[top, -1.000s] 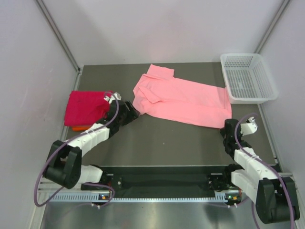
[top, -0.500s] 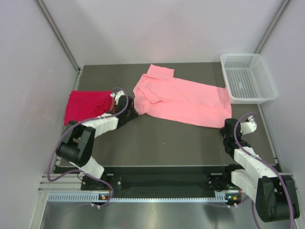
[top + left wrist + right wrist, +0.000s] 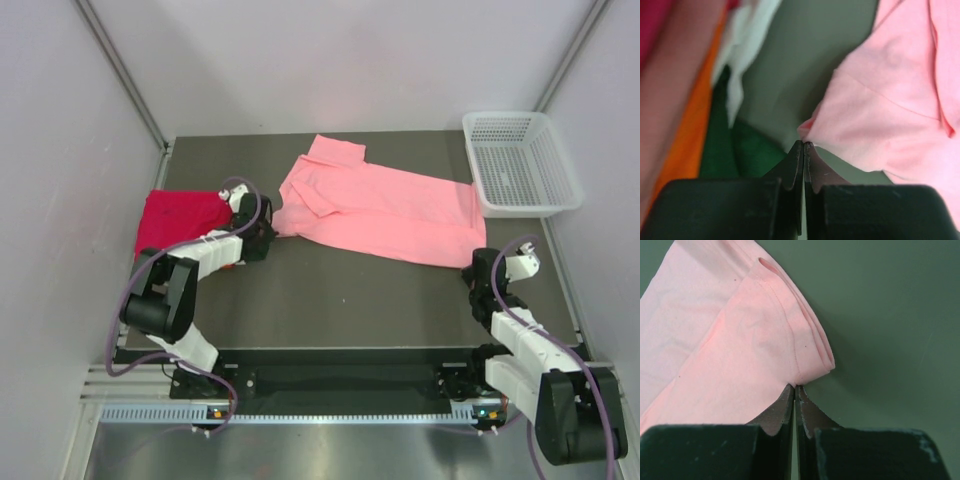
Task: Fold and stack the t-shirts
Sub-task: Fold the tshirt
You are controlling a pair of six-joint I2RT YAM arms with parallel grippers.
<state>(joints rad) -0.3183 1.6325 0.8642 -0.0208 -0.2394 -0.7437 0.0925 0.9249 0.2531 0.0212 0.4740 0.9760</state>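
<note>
Our left gripper (image 3: 803, 149) has its two dark fingers pressed flat together, with no gap between them. A small peak of the salmon-pink t-shirt (image 3: 890, 100) runs down into the tips, so we read it as pinched at the cloth's edge. In the top view this gripper (image 3: 264, 228) sits low on the table (image 3: 350, 290), at the shirt's left edge near the collar end.

Just left of those fingers, the wrist view shows a layered pile. Green cloth (image 3: 742, 157) lies nearest, then an orange folded t-shirt (image 3: 687, 135), with white cloth (image 3: 752, 40) and the magenta-red folded t-shirt (image 3: 652, 30) beyond. From above only the magenta-red one (image 3: 180, 215) is plain, lying at the table's left side, just beside the left arm.

Our right gripper (image 3: 795, 391) is likewise fully closed. The doubled, stitched hem corner of the salmon-pink t-shirt (image 3: 740, 340) comes right down into its tips, so we take it as gripping that corner. From above it (image 3: 478, 263) sits at the shirt's near right corner.

Between the two grippers the salmon-pink t-shirt (image 3: 390, 210) lies spread across the middle of the table, angled from upper left to lower right. One sleeve points toward the far edge. A white mesh basket (image 3: 520, 165) stands at the far right corner, just beyond the shirt's right end.
</note>
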